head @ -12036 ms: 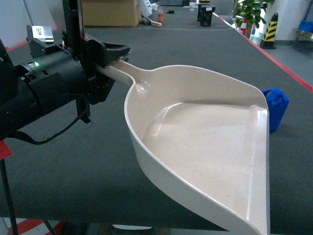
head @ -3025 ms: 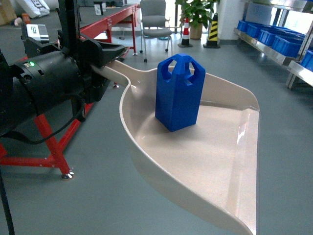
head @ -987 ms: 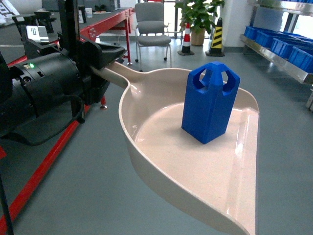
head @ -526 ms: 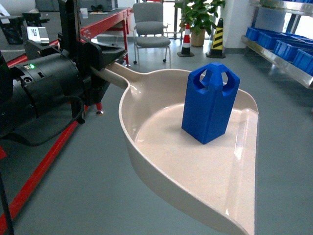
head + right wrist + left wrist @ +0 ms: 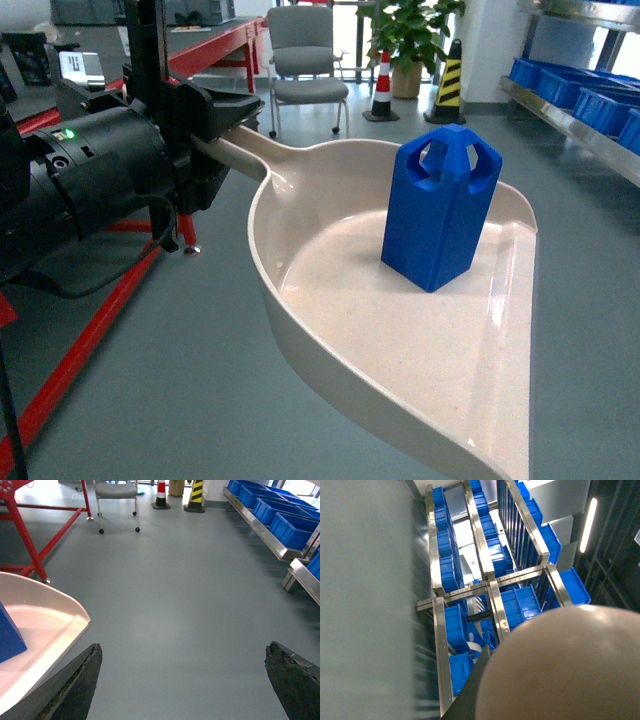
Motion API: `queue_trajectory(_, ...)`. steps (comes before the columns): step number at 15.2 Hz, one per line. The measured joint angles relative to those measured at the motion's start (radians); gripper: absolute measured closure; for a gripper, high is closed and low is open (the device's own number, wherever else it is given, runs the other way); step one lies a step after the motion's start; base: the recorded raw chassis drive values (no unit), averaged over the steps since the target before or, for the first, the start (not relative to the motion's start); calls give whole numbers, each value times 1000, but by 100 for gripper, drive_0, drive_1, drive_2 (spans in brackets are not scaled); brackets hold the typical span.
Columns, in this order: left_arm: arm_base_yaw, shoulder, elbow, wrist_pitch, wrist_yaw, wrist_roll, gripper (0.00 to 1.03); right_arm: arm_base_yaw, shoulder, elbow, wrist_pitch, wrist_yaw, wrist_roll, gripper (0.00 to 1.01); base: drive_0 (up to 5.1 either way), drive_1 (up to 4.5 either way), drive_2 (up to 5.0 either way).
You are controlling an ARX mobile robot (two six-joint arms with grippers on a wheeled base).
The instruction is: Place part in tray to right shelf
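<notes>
Since half a second ago, your view has swung a little: the part (image 5: 440,206) sits slightly further right and higher in the head picture, and the grey chair (image 5: 304,55) has barely moved behind it.

Your left gripper (image 5: 205,125) is clamped on the tray's handle, holding the tray (image 5: 400,370) out above the floor. The part stands upright on the tray's flat bed, near the far right rim, its looped top uppermost. From the left wrist you see the tray's rounded cream underside (image 5: 560,670) filling the lower right corner.

Your right gripper (image 5: 182,680) hangs with its jaws wide apart and nothing between them, its two dark fingertips (image 5: 75,687) at the bottom corners of the right wrist view, with the tray's corner and a bit of the part just to the left.

Below everything lies a smooth grey floor (image 5: 190,600). A red-framed worktop (image 5: 215,40) stands at the left, with a potted plant (image 5: 412,30) and striped cones (image 5: 448,85) beyond the chair. Along the right wall runs a stainless shelf (image 5: 260,527) carrying blue crates (image 5: 292,530).
</notes>
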Motion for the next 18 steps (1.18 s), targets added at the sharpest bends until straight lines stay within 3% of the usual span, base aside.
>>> queue_trajectory(18, 0, 0, 0, -11, 0, 1, 91, 0, 5, 0, -6, 0, 0, 3, -4, 423, -431)
